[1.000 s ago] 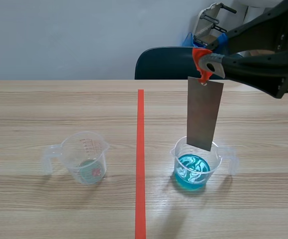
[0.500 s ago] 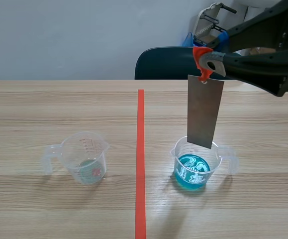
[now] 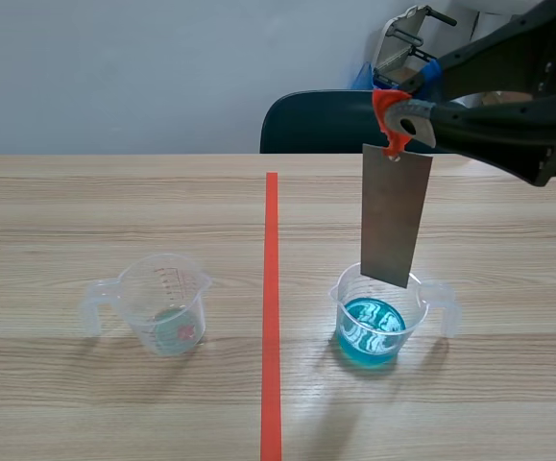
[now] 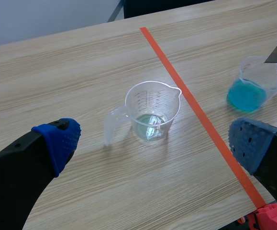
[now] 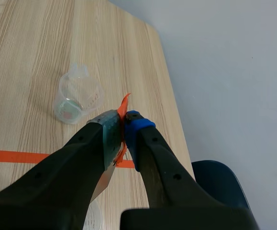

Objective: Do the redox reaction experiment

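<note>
One metal strip is hanging over the blue-liquid cup.
My right fingers are clenching the orange clip carrying it, lower edge clear of the liquid; my left fingers are hovering released, the clear cup ahead on the surface.

Right arm: matte black, a broad angular housing narrowing toward the orange-red tape line, ending in a rounded grey fingertip. Right gripper: two thick, smooth black fingers, one blue dotted pad, one grey-green pad. Left gripper: black fingers with blue dotted pads, one on either side of that line.
</note>
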`<control>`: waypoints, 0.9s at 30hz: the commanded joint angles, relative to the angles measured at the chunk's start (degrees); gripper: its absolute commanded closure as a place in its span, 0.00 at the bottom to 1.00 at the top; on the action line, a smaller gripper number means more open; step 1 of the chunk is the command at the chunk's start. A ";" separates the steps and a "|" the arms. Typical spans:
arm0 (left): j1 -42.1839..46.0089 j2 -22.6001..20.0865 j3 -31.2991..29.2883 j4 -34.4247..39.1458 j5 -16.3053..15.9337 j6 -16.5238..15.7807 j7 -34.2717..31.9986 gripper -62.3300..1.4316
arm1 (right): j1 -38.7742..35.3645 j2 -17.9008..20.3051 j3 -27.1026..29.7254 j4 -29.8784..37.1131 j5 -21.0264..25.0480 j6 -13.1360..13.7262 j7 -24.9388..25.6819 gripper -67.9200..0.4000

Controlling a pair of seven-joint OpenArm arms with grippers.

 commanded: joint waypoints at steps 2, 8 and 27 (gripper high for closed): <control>-0.17 0.59 -0.28 1.25 -0.37 -0.20 -1.01 0.00 | 0.98 0.00 1.03 0.52 0.79 -0.39 1.05 0.98; -0.17 0.59 -0.28 1.25 -0.37 -0.20 -1.01 0.00 | 0.98 0.00 1.03 0.52 0.79 -0.39 1.05 0.98; -0.17 0.59 -0.28 1.25 -0.37 -0.22 -1.01 0.00 | 0.98 -1.22 1.03 0.52 0.76 -0.39 1.07 0.98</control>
